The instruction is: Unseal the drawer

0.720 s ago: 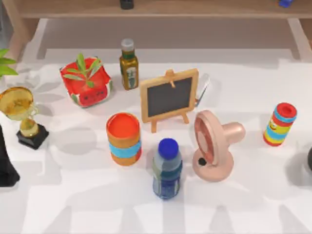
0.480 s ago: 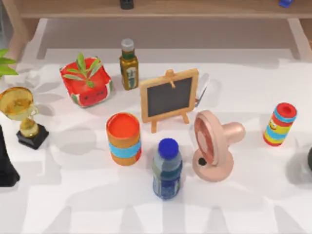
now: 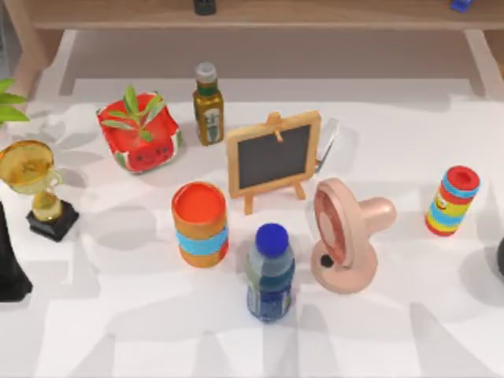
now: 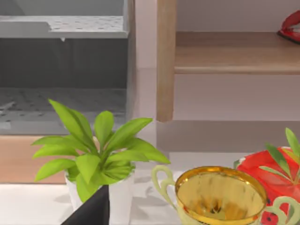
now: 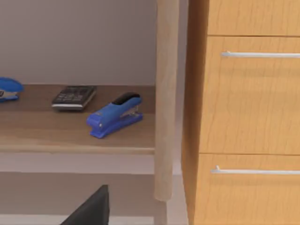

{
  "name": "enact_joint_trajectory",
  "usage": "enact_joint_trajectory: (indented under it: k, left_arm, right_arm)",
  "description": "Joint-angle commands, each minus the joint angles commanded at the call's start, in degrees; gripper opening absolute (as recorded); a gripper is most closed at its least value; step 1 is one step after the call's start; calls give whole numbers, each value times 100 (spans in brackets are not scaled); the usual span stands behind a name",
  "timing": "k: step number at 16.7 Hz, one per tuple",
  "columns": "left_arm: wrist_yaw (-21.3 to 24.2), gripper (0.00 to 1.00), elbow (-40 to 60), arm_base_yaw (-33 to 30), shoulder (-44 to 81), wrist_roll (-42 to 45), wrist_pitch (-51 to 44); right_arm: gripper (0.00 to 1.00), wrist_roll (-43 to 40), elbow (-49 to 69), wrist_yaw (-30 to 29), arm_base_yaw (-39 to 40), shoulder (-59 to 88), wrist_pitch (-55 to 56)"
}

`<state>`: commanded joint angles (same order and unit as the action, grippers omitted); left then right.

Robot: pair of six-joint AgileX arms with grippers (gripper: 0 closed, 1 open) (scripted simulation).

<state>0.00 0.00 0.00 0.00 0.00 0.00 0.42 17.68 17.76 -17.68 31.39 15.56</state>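
The drawer fronts (image 5: 251, 96) belong to a wooden cabinet in the right wrist view, stacked one above another. Each carries a thin silver handle (image 5: 258, 55), and a lower handle (image 5: 253, 171) sits beneath it. All fronts lie flush and shut. A dark part of my right gripper (image 5: 91, 210) pokes into that view, well short of the cabinet. My right arm (image 3: 501, 256) is at the table's right edge. My left arm (image 3: 9, 264) stands at the left edge beside a gold trophy (image 3: 35, 177), and a dark part of my left gripper (image 4: 91, 211) shows near a potted plant (image 4: 93, 154).
The table holds a red planter (image 3: 140, 132), oil bottle (image 3: 208, 106), small chalkboard (image 3: 273, 156), orange can (image 3: 200, 224), blue-capped bottle (image 3: 270, 272), pink fan (image 3: 342, 235) and striped can (image 3: 453, 201). A wooden shelf (image 5: 75, 131) carries a blue stapler (image 5: 115, 115) and calculator (image 5: 74, 97).
Shadows along the table's front have shifted. Nothing on the table has moved, and both arms stay at the edges.
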Motion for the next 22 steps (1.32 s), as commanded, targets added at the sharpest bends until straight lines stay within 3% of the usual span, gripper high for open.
enact_joint_trajectory:
  k: [6, 10, 18, 22]
  left_arm:
    - [0, 100, 0, 0, 0, 0, 0]
    - [0, 100, 0, 0, 0, 0, 0]
    - [0, 100, 0, 0, 0, 0, 0]
    - [0, 100, 0, 0, 0, 0, 0]
  right_arm:
    - [100, 49, 1351, 1338, -1403, 2658, 1187]
    - [100, 64, 1866, 1856, -1925, 3630, 1639]
    - [100, 4, 1930, 1910, -1957, 3767, 1714]
    - [100, -796, 2196, 1856, -1825, 4295, 2070]
